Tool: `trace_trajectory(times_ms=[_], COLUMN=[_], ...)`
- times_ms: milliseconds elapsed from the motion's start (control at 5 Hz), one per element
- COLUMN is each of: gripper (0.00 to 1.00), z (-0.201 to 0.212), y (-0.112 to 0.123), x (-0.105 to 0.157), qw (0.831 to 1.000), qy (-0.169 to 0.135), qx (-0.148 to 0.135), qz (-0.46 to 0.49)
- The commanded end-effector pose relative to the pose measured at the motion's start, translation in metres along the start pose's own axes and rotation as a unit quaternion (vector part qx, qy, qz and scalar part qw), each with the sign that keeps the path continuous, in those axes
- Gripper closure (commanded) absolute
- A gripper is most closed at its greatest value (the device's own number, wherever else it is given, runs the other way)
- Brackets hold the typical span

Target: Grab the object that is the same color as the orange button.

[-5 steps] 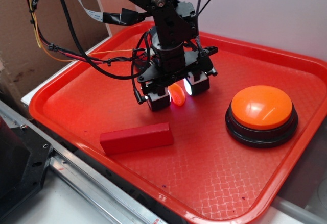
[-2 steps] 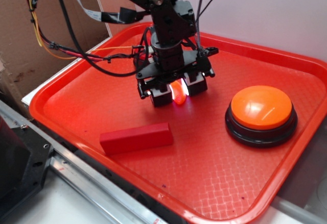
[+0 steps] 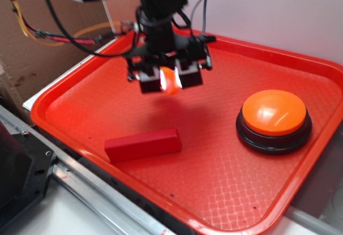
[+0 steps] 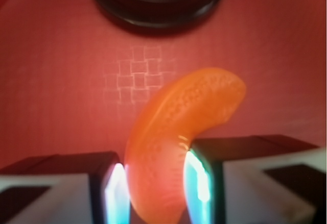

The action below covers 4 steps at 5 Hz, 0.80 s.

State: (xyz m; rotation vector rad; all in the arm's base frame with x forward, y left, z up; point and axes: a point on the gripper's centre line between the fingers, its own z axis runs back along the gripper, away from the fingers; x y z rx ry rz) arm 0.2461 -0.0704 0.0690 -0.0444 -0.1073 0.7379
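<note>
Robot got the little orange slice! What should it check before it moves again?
1. The small orange crescent-shaped plastic piece sits between the gripper fingers: ok.
2. Both fingers press on the piece: ok in the wrist view, one on each side.
3. The piece is lifted clear of the red plastic tray: ok, it hangs above the floor.
4. The piece matches the large round orange dome button in colour: ok.
5. The red rectangular block is out of the way: ok, it lies apart, nearer the front rim.
6. The grip is firm enough not to slip: cannot tell.
</note>
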Motion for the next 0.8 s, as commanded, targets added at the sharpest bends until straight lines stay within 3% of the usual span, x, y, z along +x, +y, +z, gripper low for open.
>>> trace_trajectory(times_ms=[0, 200, 400, 600], gripper=[1.00, 1.00, 1.00, 1.00], z=[0.083, 0.116, 0.136, 0.133], y=[0.004, 0.011, 0.022, 0.018], x=[0.019, 0.019, 0.023, 0.020], qw=[0.978, 0.956, 0.955, 0.959], qy=[-0.025, -0.022, -0.021, -0.054], qx=[-0.052, -0.075, -0.089, -0.055], qz=[-0.200, -0.282, -0.281, -0.273])
